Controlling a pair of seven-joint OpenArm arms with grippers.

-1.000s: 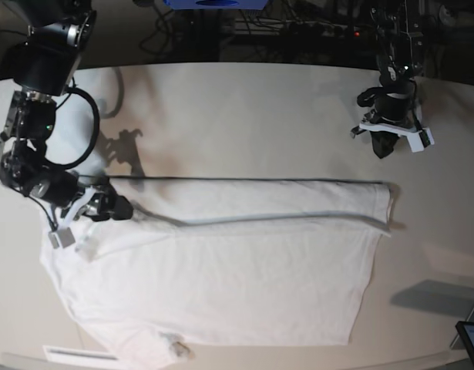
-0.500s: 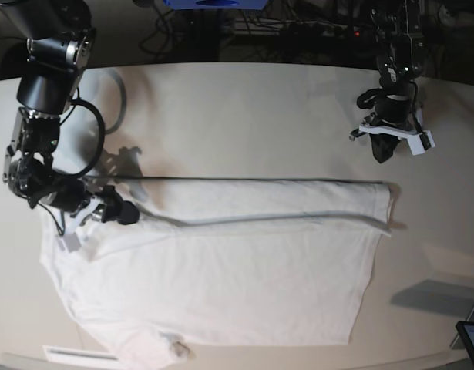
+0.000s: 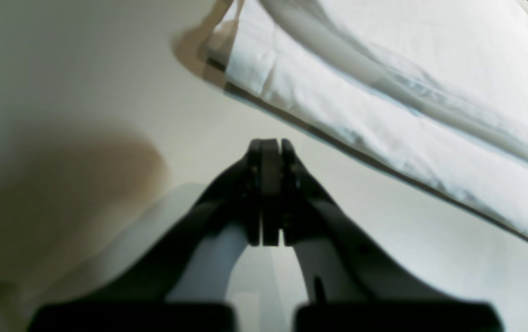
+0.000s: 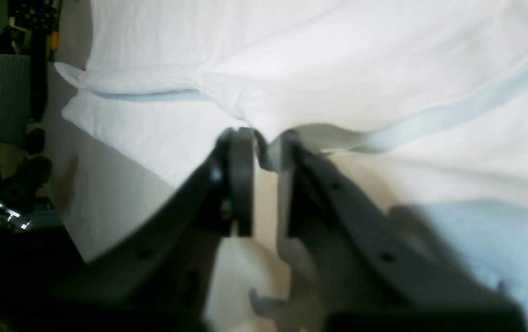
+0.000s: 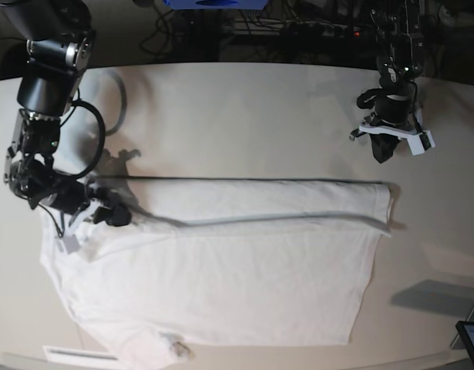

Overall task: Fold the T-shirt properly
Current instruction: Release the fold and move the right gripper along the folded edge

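Note:
The white T-shirt (image 5: 221,277) lies spread on the table, its far strip folded over toward the front along a long crease. My right gripper (image 5: 115,216) sits at the left end of that fold. In the right wrist view its fingers (image 4: 240,175) stand nearly together, and the gripper (image 4: 267,150) pinches a ridge of the T-shirt (image 4: 337,69) between the tips. My left gripper (image 5: 383,150) hovers over bare table beyond the shirt's far right corner. It is shut and empty (image 3: 270,147), with the shirt's folded edge (image 3: 383,92) ahead of it.
The off-white table (image 5: 244,116) extends behind the shirt. A small tag (image 5: 175,348) shows at the collar near the front edge, with a white strip (image 5: 75,354) left of it. A dark object (image 5: 472,339) stands at the right front corner.
My right gripper has gone from open to closed on the shirt's folded edge and has moved slightly down. The left arm has stayed in place.

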